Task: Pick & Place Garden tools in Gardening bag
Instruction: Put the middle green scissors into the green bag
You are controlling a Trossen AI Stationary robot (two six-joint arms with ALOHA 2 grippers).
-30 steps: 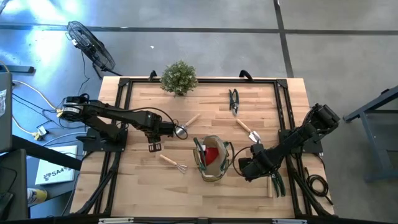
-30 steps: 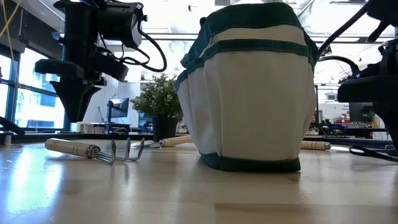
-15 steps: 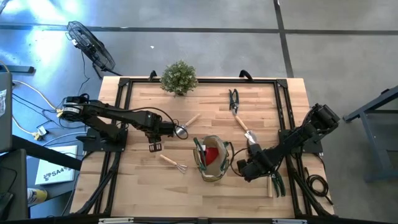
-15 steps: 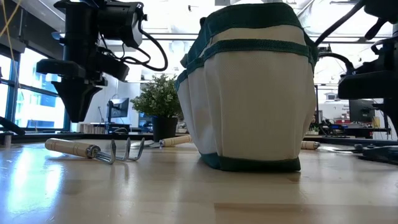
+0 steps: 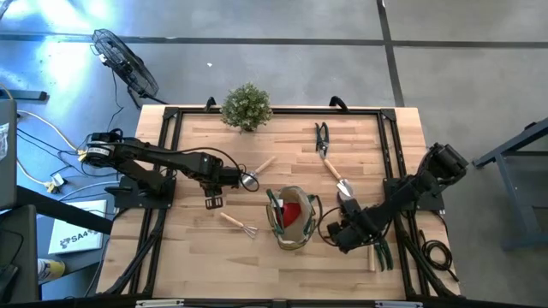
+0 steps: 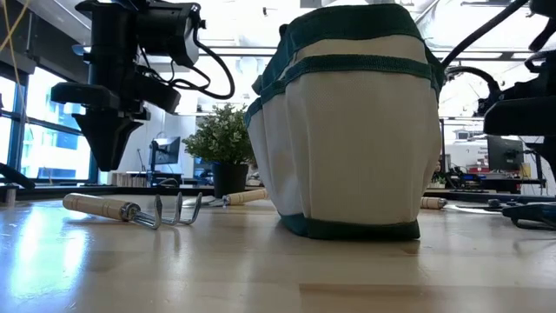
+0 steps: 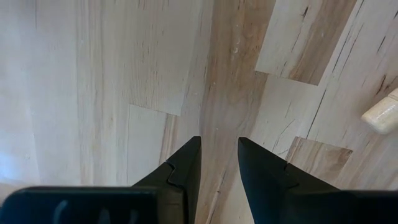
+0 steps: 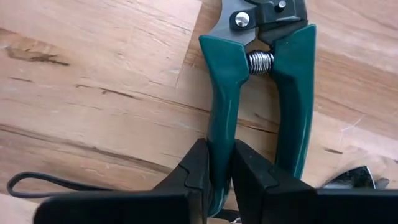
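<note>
- The right gripper (image 8: 215,163) sits low at the near right of the wooden table (image 5: 291,141), its fingers (image 8: 196,168) pinched narrowly on one green handle of the pruners (image 8: 258,87); the second handle lies free beside it, a coil spring showing between the two.
- The pruners (image 5: 378,251) lie flat on the boards under the right gripper, just right of the gardening bag (image 5: 291,217).
- The gardening bag stands upright near the table's middle, toward the near edge, with a red cone-shaped piece (image 5: 294,212) and a dark-handled tool visible in its mouth.
- The left gripper (image 7: 219,167) hangs above bare boards left of the bag, its fingers a narrow gap apart and holding nothing.
- A wooden-handled rake (image 5: 237,224) rests on the table left of the bag; a wooden-handled trowel (image 5: 256,172) lies farther back beside the left arm.
- Another wooden-handled trowel (image 5: 337,180) lies right of the bag, and dark snips (image 5: 321,137) sit beyond it toward the far edge.
- A potted plant (image 5: 247,106) stands at the far edge.
</note>
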